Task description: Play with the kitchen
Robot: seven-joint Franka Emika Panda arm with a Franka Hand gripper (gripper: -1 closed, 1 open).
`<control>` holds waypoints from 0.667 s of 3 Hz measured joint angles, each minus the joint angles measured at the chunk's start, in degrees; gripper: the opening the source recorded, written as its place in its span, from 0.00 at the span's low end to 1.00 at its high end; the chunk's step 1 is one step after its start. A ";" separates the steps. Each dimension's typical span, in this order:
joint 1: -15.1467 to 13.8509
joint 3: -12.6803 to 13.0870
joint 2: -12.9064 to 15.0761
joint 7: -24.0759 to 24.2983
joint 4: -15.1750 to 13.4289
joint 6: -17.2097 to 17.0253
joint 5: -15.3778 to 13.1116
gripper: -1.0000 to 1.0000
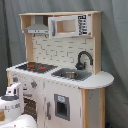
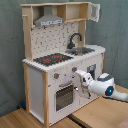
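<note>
The kitchen [image 2: 62, 60] stands upright with its front panel facing the arm, so the knobs and oven door [image 2: 65, 96] sit straight ahead of the gripper [image 2: 78, 81] and within easy reach. In the second exterior view the gripper is in the air in front of the panel just beside the oven door, below the hob [image 2: 52, 59], touching no knob or handle. Whether its fingers are spread or clenched I cannot tell.

Both ext views face the kitchen [image 1: 60, 70] [image 2: 60, 60] front, mid-range, from opposite front corners; only the second shows it whole
</note>
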 joint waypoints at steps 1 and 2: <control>-3.98 0.05 -0.59 -0.17 4.25 1.23 -0.01 1.00; -5.89 1.56 -0.73 2.61 5.03 -0.16 0.03 1.00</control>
